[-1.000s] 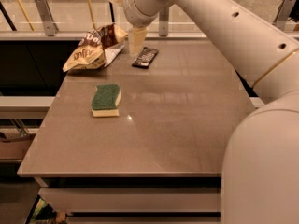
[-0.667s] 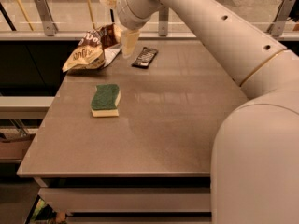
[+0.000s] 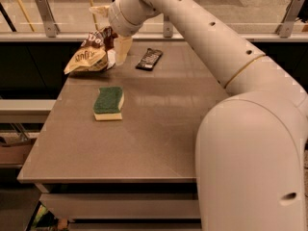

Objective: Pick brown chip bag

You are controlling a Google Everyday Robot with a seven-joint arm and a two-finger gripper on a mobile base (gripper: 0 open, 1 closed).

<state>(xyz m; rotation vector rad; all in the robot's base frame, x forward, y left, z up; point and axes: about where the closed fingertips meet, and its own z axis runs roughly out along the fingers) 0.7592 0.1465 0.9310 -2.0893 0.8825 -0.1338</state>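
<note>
Gripper (image 3: pixel 109 34) shifted left to brown chip bag (image 3: pixel 86 57) | jaws apart at its right edge | risk: shallow bite, foil slips

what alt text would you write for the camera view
A white robot arm reaches across a brown table, its pincer beside a wrinkly tan-and-brown foil chip bag at the far-left corner. A flat dark candy wrapper lies further right; a green-and-yellow sponge sits nearer.

Foil, plastic, sheen
Crinkled glossy foil bag (image 3: pixel 89 57) – matt cream plastic gripper (image 3: pixel 117 56) at its right edge – rough sponge (image 3: pixel 108 101), smooth semi-gloss table (image 3: pixel 159 124).
</note>
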